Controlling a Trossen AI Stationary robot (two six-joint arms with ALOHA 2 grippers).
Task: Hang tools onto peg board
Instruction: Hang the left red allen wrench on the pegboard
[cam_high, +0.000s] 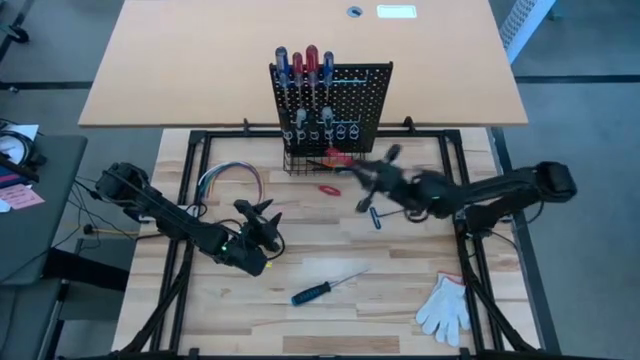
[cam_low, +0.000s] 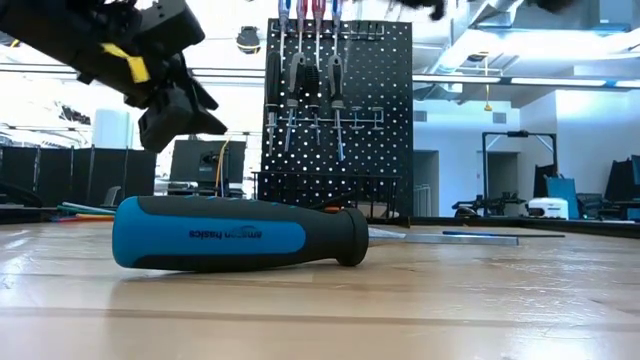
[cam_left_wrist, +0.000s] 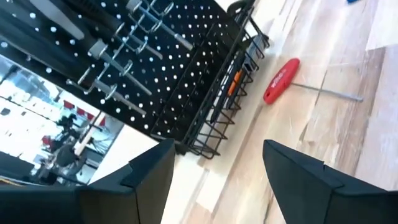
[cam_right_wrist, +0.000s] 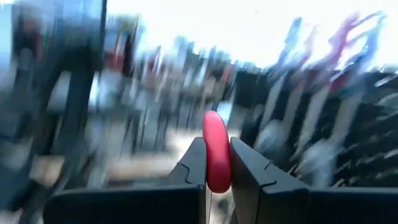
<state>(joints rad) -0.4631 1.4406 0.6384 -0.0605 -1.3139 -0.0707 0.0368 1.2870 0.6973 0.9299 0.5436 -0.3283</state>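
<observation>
While near the peg board (cam_high: 331, 105), right gripper (cam_right_wrist: 217, 163) clamping red-handled tool (cam_right_wrist: 216, 158).

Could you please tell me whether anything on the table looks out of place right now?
Mostly unhung tools: a blue-handled screwdriver and a red-handled key lie loose on the table, off the peg board. The right gripper clamps a red handle.

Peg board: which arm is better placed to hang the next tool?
Right. Its claw is shut on a red-handled tool near the peg board; the left claw is open and empty, farther from the board.
</observation>
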